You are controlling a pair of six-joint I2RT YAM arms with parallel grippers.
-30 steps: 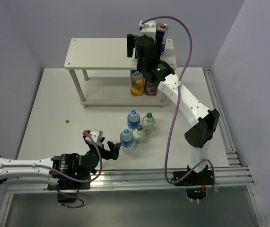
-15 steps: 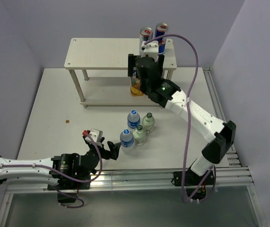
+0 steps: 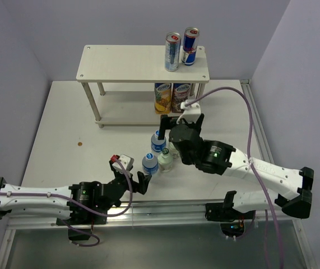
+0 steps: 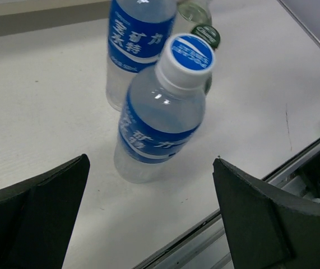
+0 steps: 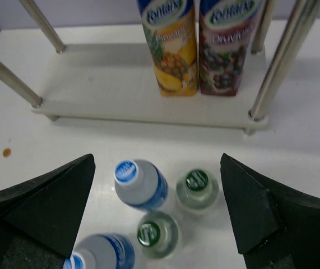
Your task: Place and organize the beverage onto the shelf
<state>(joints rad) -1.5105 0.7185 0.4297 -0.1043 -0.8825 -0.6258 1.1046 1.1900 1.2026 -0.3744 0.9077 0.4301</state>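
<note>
The shelf [image 3: 127,60] stands at the back with two slim cans [image 3: 172,51] upright on the right of its top board. Two juice cartons [image 3: 171,97] stand on its lower board [image 5: 103,84]. Two blue-label bottles [image 3: 150,163] and two green-capped bottles [image 3: 165,160] stand together on the table. My right gripper [image 3: 181,124] is open and empty, hovering above these bottles [image 5: 157,162]. My left gripper [image 3: 140,182] is open and empty, held above the table. Its jaws stand wide on either side, just short of the nearest blue bottle [image 4: 160,112].
A small brown spot [image 3: 79,144] marks the table at the left. A metal rail [image 3: 171,206] runs along the near edge, on the near side of the left gripper. The left part of the shelf's top board is bare. Walls close in on both sides.
My right gripper left a second can on the top board beside the first, then came back and down over the bottles. My left gripper moved slightly right toward the nearest blue bottle.
</note>
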